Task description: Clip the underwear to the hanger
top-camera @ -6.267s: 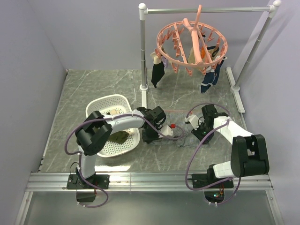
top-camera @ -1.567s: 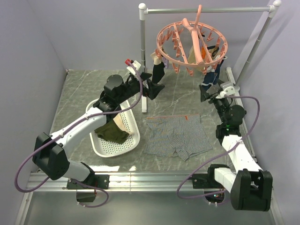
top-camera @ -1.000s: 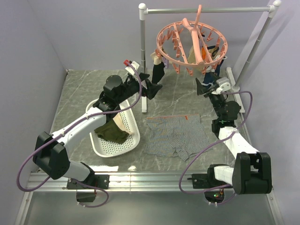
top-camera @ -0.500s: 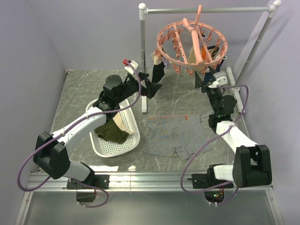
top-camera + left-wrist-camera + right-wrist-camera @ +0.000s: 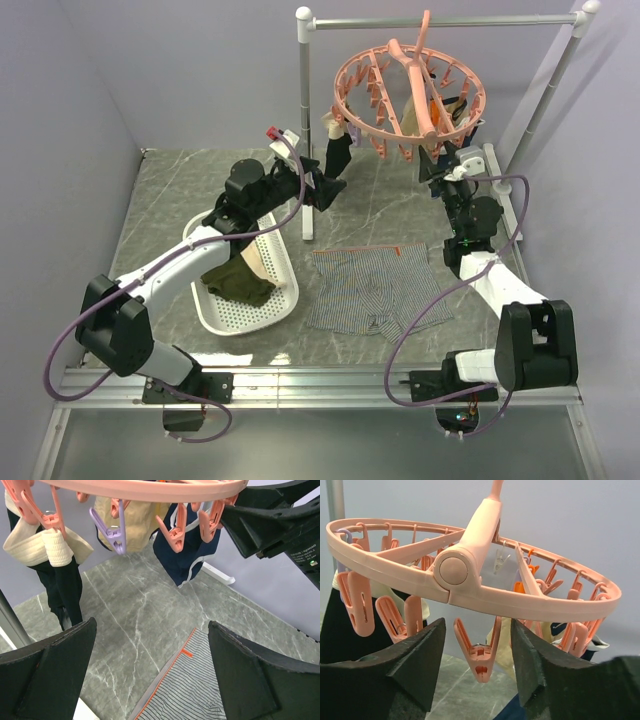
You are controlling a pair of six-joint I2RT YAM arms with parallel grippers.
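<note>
The striped underwear (image 5: 375, 290) lies flat on the marble table, and its orange-trimmed waistband (image 5: 192, 680) shows in the left wrist view. The pink hanger (image 5: 410, 95) hangs from the rail, several garments clipped to it. My right gripper (image 5: 446, 172) is raised under the hanger's near rim (image 5: 530, 605). It is open (image 5: 477, 630), its jaws standing either side of a hanging pink peg (image 5: 481, 662) without touching it. My left gripper (image 5: 328, 187) is wide open (image 5: 151, 625) and empty, held in the air below the ring's left side (image 5: 150, 489).
A white basket (image 5: 215, 232) holds an olive garment (image 5: 238, 283) at the left. The grey rail post (image 5: 305, 120) stands just beside the left gripper. A black sock with a cream cuff (image 5: 65, 580) and a navy garment (image 5: 185, 560) hang from the pegs.
My right gripper climbed from the right part of the underwear up under the hanger, and its jaws widened around a peg. The left arm rose too. The underwear shifted a little.
</note>
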